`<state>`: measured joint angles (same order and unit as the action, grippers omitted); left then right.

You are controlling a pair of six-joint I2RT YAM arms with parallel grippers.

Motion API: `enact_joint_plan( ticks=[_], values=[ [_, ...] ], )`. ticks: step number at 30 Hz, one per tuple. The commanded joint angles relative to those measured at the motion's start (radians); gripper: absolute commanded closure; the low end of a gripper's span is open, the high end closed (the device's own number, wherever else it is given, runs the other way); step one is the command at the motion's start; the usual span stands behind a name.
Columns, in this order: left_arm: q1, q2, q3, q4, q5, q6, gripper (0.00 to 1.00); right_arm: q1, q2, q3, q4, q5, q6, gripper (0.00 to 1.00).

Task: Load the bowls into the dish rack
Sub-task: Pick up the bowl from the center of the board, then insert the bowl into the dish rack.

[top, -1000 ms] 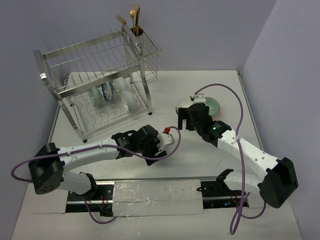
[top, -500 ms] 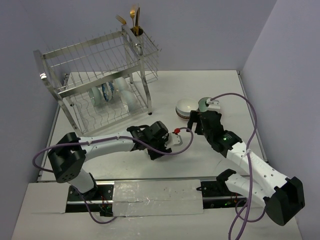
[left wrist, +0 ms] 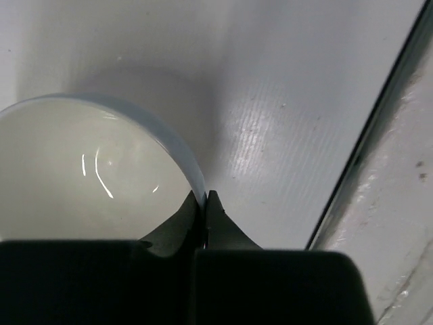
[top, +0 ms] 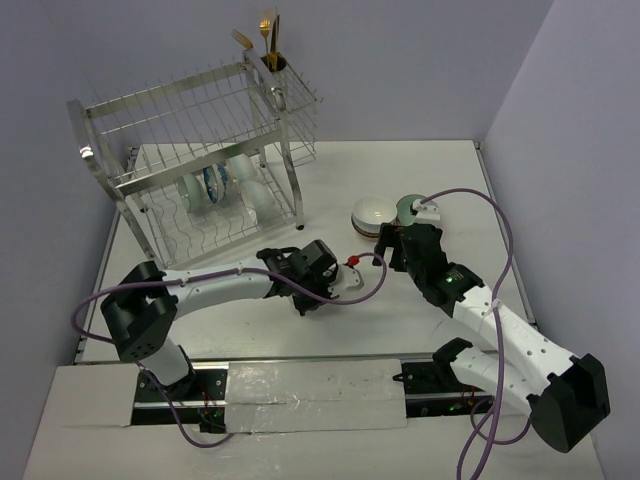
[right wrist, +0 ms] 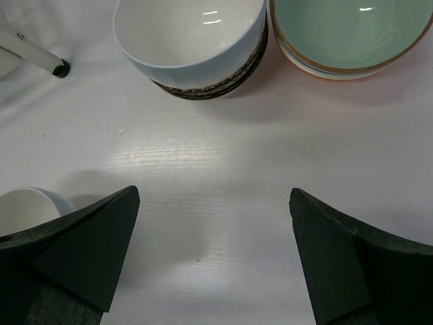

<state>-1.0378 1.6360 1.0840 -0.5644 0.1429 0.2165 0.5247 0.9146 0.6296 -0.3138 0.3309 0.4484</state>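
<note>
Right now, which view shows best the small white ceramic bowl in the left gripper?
The left wrist view: the small white ceramic bowl fills its left side, rim pinched by the shut left gripper. The right wrist view shows only an edge at lower left; in the top view the left arm mostly hides it.

I see the overhead view bright and even, soft grey shadows on the white tabletop [top: 400,170], glints along the dish rack [top: 190,110] wires, my left wrist view dimmer, thin curved glare inside the white bowl [left wrist: 74,176], left pincer [left wrist: 203,198] near-black, right wrist view crisp
</note>
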Motion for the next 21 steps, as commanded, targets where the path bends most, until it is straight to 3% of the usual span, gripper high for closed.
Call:
enact_joint_plan(
  ticks=[1,5,12,16,21],
  values=[
    [0.024,-0.109,-0.005,0.058,0.027,-0.023,1.0,-0.006,-0.02,-0.002,0.045,0.004,0.003,0.01],
    [0.085,-0.234,-0.111,0.153,0.066,-0.112,1.0,-0.005,-0.019,-0.002,0.047,-0.013,-0.001,0.01],
    [0.379,-0.574,-0.384,0.53,0.241,-0.443,1.0,-0.006,-0.046,-0.013,0.058,-0.046,-0.004,0.02],
    [0.472,-0.755,-0.56,0.801,0.213,-0.586,1.0,-0.006,-0.052,-0.014,0.062,-0.076,-0.008,0.02],
    [0.599,-0.821,-0.656,1.004,0.17,-0.698,1.0,-0.005,-0.066,-0.019,0.064,-0.102,-0.013,0.03]
  ],
)
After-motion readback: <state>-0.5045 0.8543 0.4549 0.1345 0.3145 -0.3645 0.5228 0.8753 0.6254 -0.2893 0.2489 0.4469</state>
